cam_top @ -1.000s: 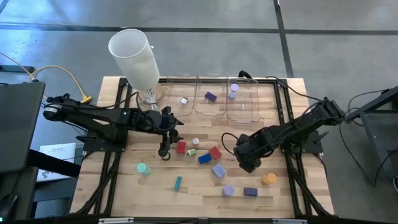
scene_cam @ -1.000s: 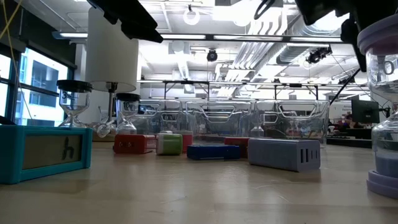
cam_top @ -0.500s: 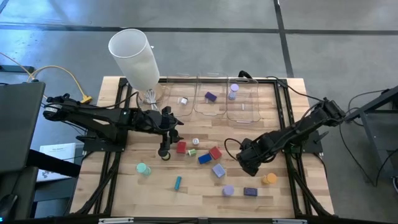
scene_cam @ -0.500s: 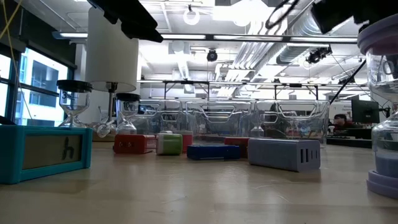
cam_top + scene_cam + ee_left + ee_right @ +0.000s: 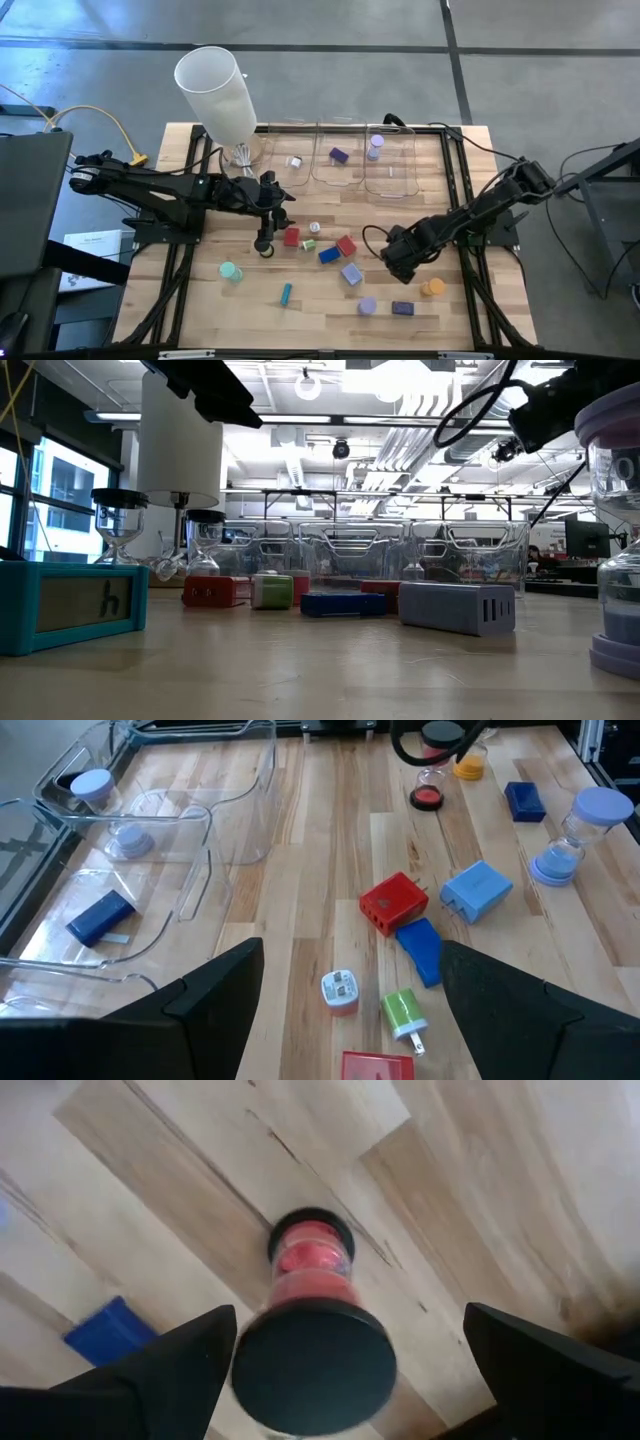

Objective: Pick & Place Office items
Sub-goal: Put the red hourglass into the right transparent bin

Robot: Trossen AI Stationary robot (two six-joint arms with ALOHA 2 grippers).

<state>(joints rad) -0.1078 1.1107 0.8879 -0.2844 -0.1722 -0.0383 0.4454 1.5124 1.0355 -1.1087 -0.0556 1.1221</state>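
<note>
Red-filled black-capped hourglass (image 5: pixel 312 1345) between wide-open right claw (image 5: pixel 398 262) fingers, ungripped; left claw (image 5: pixel 264 243) open, empty.

Clear plastic bins (image 5: pixel 345 160): three, side by side at the table's far edge.
Tall white cylinder (image 5: pixel 215 92): one.
Red blocks (image 5: pixel 291 237): two.
Blue blocks (image 5: pixel 328 254): two loose on the table, dark; one lighter blue block (image 5: pixel 351 273).
Lavender-capped hourglass (image 5: pixel 367 306): one on the table.
Teal digital clock: one.
</note>
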